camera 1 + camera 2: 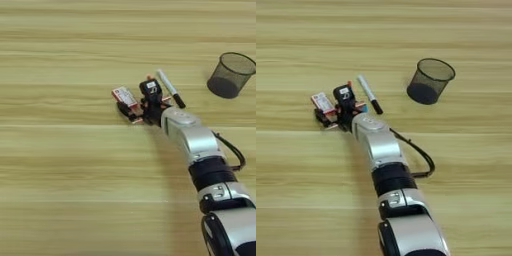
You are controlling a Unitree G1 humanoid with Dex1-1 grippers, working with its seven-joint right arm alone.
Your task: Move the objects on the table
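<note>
The right gripper (134,107) reaches across the table (60,165) with its black fingers around the red-and-white card box (125,96), opening to let it go. The white marker (170,88) lies just beside, and a black mesh cup (430,81) stands well apart, likely a drop-off.

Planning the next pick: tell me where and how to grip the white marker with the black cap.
Grip the white marker across the middle of its white barrel, coming straight down from above. It lies flat and slanted on the table, black cap toward the robot, so turn the fingers across that slant. Its right side is free; the right gripper crowds its left, probably safer avoided.
</note>
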